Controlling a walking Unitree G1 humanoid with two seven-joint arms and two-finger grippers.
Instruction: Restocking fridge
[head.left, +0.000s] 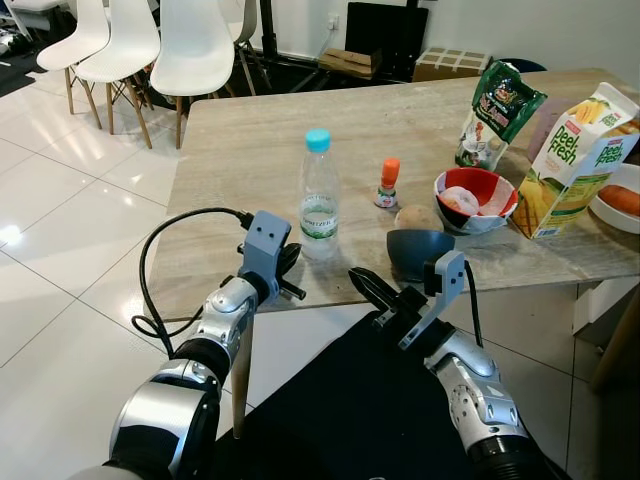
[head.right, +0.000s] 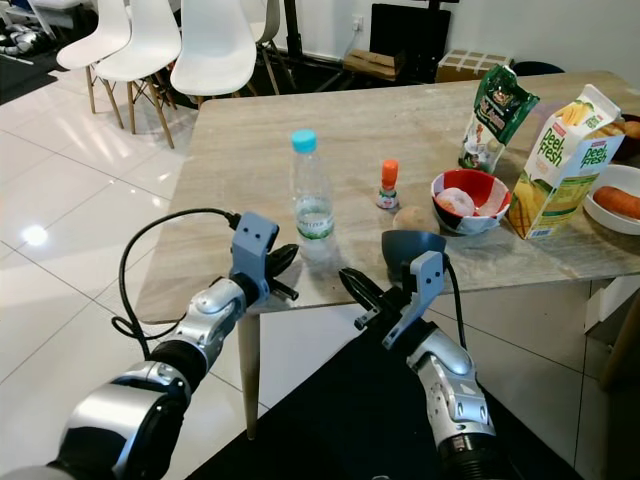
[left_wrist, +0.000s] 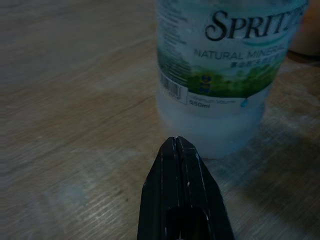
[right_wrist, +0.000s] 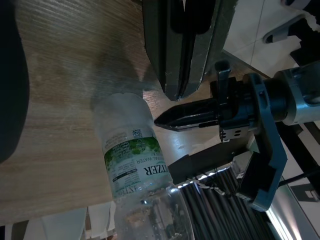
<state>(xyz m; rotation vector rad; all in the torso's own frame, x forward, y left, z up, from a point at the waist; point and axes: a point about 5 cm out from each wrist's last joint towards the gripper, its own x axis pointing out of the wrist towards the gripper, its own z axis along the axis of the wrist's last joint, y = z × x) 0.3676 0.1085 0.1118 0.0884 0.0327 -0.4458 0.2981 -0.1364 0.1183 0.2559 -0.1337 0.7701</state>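
From my left eye, the water bottle (head.left: 319, 195) stands upright on the wooden table (head.left: 240, 150), near its front edge, long axis vertical, blue cap on top. My left gripper (head.left: 288, 262) rests at that edge with its tips pointing up and to my right at the bottle's base, just beside it. My right gripper (head.left: 362, 283) hangs off the table front, below the dark bowl (head.left: 418, 249), and is farther from the bottle.

My right eye shows the same layout: the bottle lies ahead of my left gripper and slightly to its right. Beyond it are a small orange-capped bottle (head.right: 388, 184), a red bowl (head.right: 468, 199) and a juice carton (head.right: 563, 160).

In my left wrist view, my two fingers are pressed flat together, aimed straight at the bottle's lower body, near but apart from it.

In my right wrist view, my fingers are likewise pressed together, and I see my left gripper's closed tips beside the bottle.

I judge the left arm nearer; it must spread its fingers before closing around the upright body.
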